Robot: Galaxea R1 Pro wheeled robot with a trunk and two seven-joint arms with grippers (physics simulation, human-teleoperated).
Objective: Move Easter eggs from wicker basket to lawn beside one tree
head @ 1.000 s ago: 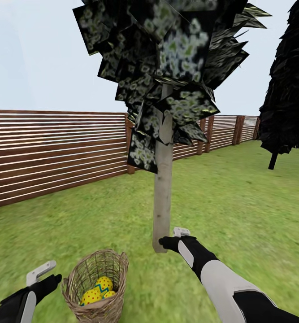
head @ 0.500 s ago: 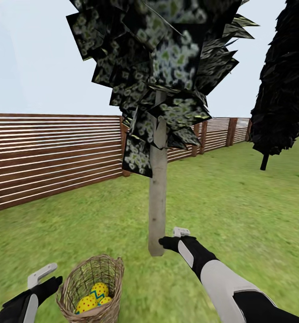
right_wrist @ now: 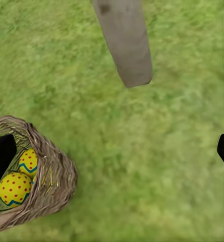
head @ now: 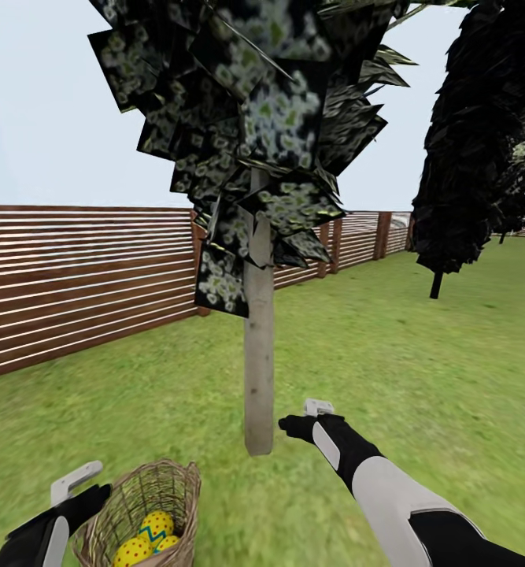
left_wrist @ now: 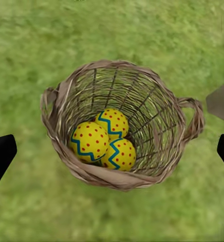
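Three yellow Easter eggs (left_wrist: 106, 138) with red dots and blue zigzags lie together at the bottom of the wicker basket (left_wrist: 157, 151). The basket (head: 148, 496) stands on the lawn (head: 419, 362) at the lower left of the head view. My left gripper (head: 85, 484) hovers open just left of the basket, looking down into it, and touches nothing. My right gripper (head: 309, 417) is open and empty above the grass, close to the foot of the pale-trunked tree (head: 258, 354). The right wrist view takes in the trunk base (right_wrist: 127, 45), the basket (right_wrist: 51, 176) and two eggs (right_wrist: 13, 189).
A brown slat fence (head: 81, 268) runs behind the tree. An all-black tree (head: 467, 142) stands at the right, farther back. Open grass spreads between the trunk and the basket and off to the right.
The whole view has swung right, so the tree, fence and basket slid left in the picture. Both arms keep the same pose relative to the camera, and the eggs stay in the basket.
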